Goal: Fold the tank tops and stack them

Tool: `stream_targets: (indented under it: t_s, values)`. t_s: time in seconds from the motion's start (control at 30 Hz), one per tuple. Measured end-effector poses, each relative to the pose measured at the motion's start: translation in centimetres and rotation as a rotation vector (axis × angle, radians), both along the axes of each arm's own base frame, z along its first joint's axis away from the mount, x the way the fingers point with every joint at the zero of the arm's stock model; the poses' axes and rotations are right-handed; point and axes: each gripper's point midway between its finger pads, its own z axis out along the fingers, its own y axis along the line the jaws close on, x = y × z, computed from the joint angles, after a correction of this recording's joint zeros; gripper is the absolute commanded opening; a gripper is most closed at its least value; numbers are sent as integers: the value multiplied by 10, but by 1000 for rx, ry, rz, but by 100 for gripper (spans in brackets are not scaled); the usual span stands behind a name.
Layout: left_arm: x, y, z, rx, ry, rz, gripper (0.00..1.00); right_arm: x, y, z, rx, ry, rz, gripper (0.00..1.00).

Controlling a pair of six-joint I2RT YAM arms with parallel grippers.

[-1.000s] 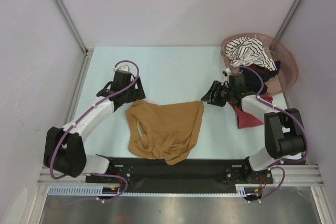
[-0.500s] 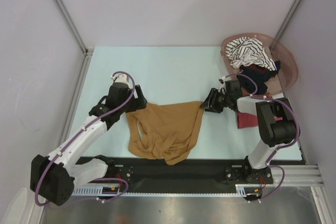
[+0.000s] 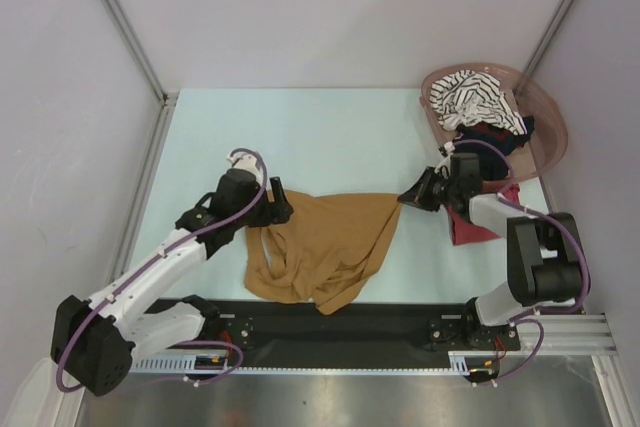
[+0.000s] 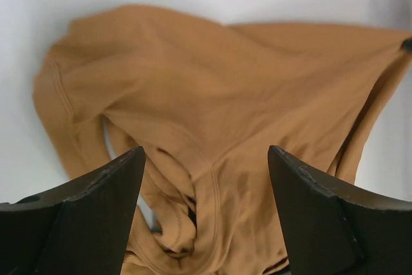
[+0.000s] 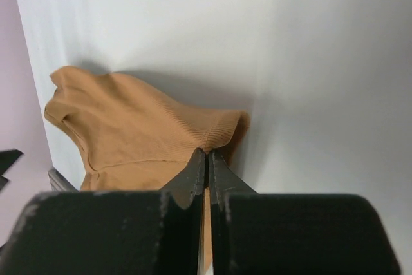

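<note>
pale table (image 3: 330,137) carries a mustard tank top (image 3: 315,247), a dark red top (image 3: 468,227), seemingly a basket (image 3: 553,122).

Crumpled mustard-brown tank top (image 3: 320,247) at centre; dark red top (image 3: 470,228) right; striped top (image 3: 475,97) and black top (image 3: 505,137) far right.

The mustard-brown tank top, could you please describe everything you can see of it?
The mustard-brown tank top is soft ribbed-looking knit, rumpled and unfolded, lying on the pale table. Hemmed straps bunch at its left. The right hand is shut on its far right corner; the open left hand is at its far left corner.
</note>
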Motion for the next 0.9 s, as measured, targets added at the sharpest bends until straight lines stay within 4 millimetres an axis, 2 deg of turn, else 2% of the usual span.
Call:
stream_targets:
  t_s: [0.17, 0.27, 0.4, 0.57, 0.7, 0.9]
  values:
    - [-20, -22, -28, -19, 74, -79, 61, -1, -21, 18, -28, -75, -64, 0]
    - [-32, -24, -47, -24, 130, -96, 55, -5, -23, 14, -38, -71, -68, 0]
    - [-36, -30, -55, -38, 159, -114, 46, -7, -23, 6, -39, -53, -67, 0]
    - [-36, -40, -66, -51, 193, -138, 44, -8, -23, -1, -40, -40, -66, 0]
    - [-35, -44, -79, -50, 233, -143, 49, -8, -23, -1, -39, -42, -66, 0]
    - [-36, -40, -94, -16, 276, -122, 54, -7, -21, 2, -30, -55, -57, 0]
